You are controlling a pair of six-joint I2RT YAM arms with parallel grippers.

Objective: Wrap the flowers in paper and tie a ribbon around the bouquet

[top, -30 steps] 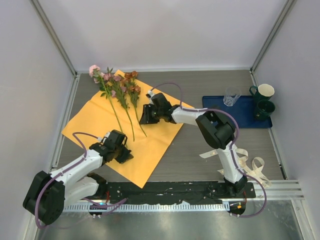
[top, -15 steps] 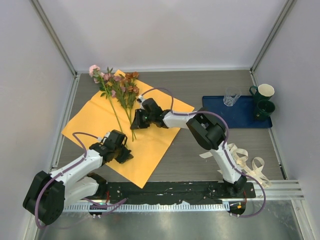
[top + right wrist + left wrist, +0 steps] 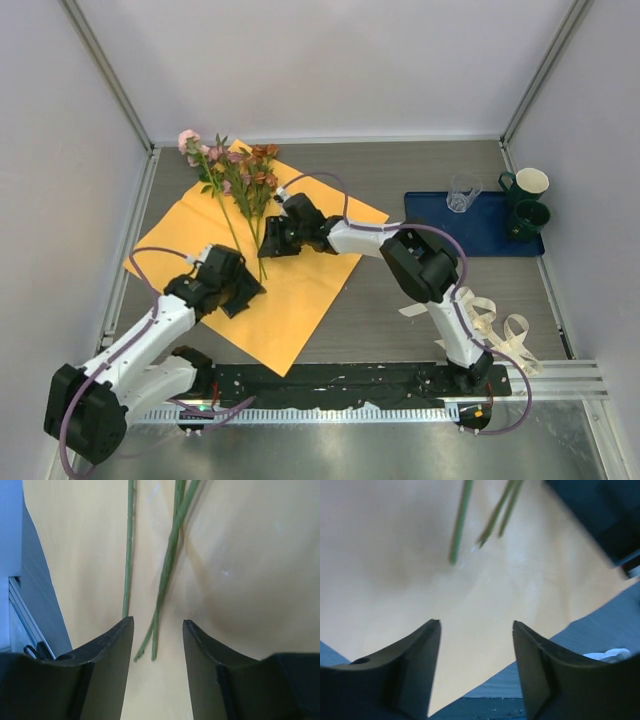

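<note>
Flowers (image 3: 238, 178): were laid unwrapped on the far part of the paper, with the blooms turned toward the far-left corner of the table (image 3: 420, 170) and some carried past the paper's far corner.
Stems (image 3: 170, 555): were run from the blooms toward the near edge of the table, with two crossed close to their lower ends.
Paper (image 3: 300, 300): was spread flat and unfolded on the left half of the table, set as a diamond with one corner toward each edge.
Ribbon (image 3: 495, 325): was left in loose loops near the near-right corner of the table, beside the right arm's base and well apart from the paper.
Right arm: was bent sharply at the elbow and reached leftward, with the forearm held low over the paper's right corner.
Right gripper (image 3: 268, 243): was released. The jaws were parted, and the ends of the crossed stems were seen in the gap, pinched by neither jaw.
Left arm: was stretched diagonally from the near-left corner toward the middle of the paper.
Left gripper (image 3: 250, 292): was released. The jaws were parted over bare paper with nothing between them, and the stem tips were seen just ahead.
Tray (image 3: 490, 238): was set by the right edge of the table and loaded with a clear glass (image 3: 463, 192) and two mugs (image 3: 527, 182).
</note>
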